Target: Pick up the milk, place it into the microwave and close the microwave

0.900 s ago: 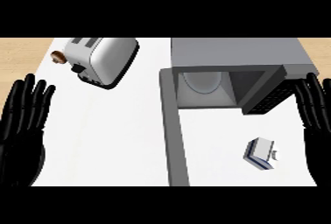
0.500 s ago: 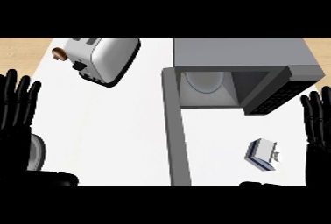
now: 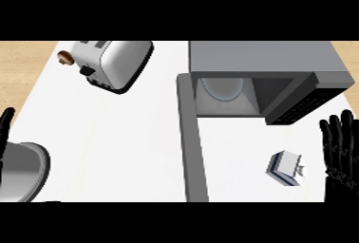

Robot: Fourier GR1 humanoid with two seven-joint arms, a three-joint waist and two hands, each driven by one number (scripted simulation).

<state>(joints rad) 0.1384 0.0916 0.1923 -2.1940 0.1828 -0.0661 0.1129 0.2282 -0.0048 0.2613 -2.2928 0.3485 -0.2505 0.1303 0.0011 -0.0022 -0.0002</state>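
The milk carton (image 3: 286,167) lies on the white counter (image 3: 112,128) at the lower right of the frame, below the microwave (image 3: 266,71) and just left of the right hand (image 3: 341,147), not touching it. That hand rests at the right edge, fingers straight, apart and empty. The microwave door (image 3: 191,137) stands open, running down the middle. Only a fingertip of the left hand (image 3: 5,124) shows at the left edge, above a rounded grey object (image 3: 22,171); whether it is spread or curled I cannot tell. A toaster (image 3: 108,64) sits upper left.
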